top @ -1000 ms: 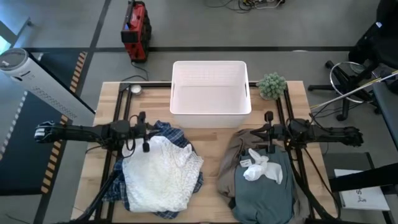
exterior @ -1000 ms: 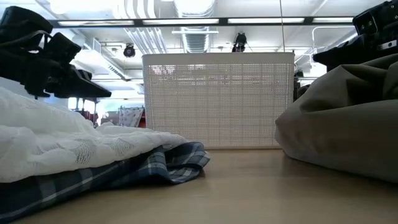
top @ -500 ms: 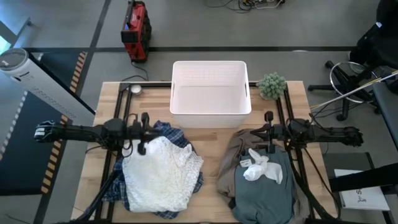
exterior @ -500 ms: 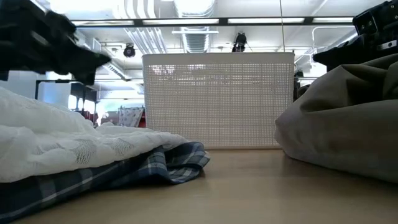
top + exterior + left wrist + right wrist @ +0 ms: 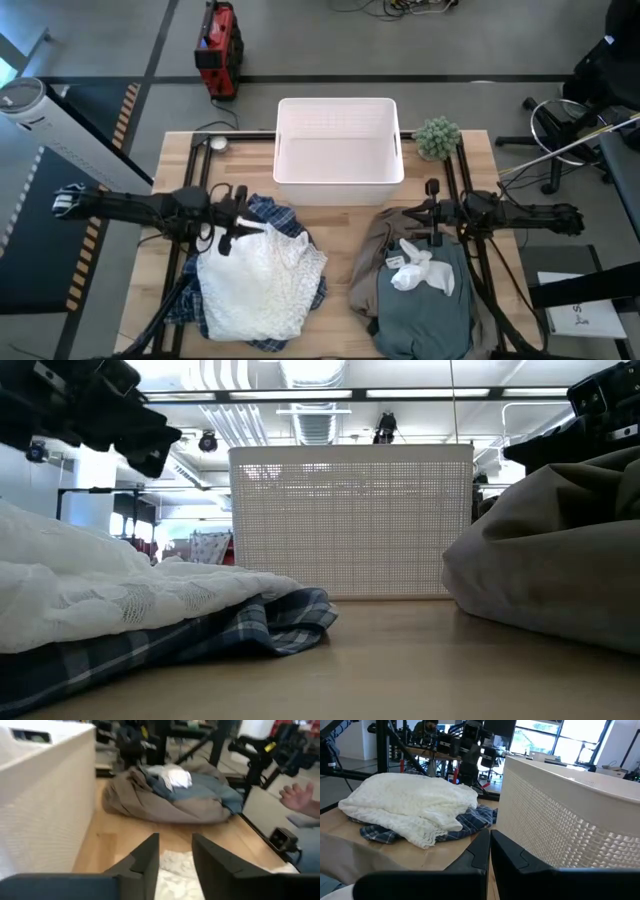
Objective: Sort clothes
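Note:
On the table's left, the white textured top (image 5: 260, 280) lies heaped on the blue-white plaid shirt (image 5: 272, 212). On the right, a small white piece (image 5: 420, 268) lies on a grey-blue garment (image 5: 425, 315), which lies on the taupe garment (image 5: 372, 262). My left gripper (image 5: 245, 225) is open above the white top's far left corner, clear of it in the low view (image 5: 150, 445). Its fingers show apart in the left wrist view (image 5: 176, 855). My right gripper (image 5: 405, 213) is shut (image 5: 490, 847) above the taupe pile's far edge.
The white plastic bin (image 5: 338, 100) stands at the table's far middle, between both piles. A small green plant (image 5: 438, 137) sits at its right. Bare wood shows between the piles (image 5: 338, 260). A person's hand (image 5: 300, 797) shows beyond the table's near side.
My left gripper has risen and shifted a little toward the table's near edge over the white top's corner, as the arm swung. The clothes have stayed where they were.

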Robot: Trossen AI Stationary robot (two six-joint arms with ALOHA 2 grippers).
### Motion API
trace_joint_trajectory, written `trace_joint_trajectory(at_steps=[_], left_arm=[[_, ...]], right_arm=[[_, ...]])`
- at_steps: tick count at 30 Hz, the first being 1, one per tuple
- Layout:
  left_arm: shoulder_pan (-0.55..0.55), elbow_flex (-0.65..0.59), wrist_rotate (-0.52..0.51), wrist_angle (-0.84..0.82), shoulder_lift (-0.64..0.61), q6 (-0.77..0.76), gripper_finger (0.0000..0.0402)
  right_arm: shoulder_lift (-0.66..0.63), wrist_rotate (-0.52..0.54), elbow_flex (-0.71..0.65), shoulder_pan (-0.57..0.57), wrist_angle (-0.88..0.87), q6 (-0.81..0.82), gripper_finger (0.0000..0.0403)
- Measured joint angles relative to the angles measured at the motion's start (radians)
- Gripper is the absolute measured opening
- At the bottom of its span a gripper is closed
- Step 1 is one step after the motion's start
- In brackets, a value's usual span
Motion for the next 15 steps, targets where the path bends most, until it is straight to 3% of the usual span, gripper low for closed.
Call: trace_joint_trajectory(at_steps=[6, 15], left_arm=[[-0.108, 0.093, -0.042, -0.040, 0.169, -0.012, 0.0175], [-0.269, 0.253, -0.191, -0.355, 0.483, -0.135, 0.0216]], right_arm=[[0.000, 0.000, 0.000, 0.000, 0.000, 0.000, 0.0000], [0.000, 0.000, 0.000, 0.000, 0.000, 0.000, 0.0000]])
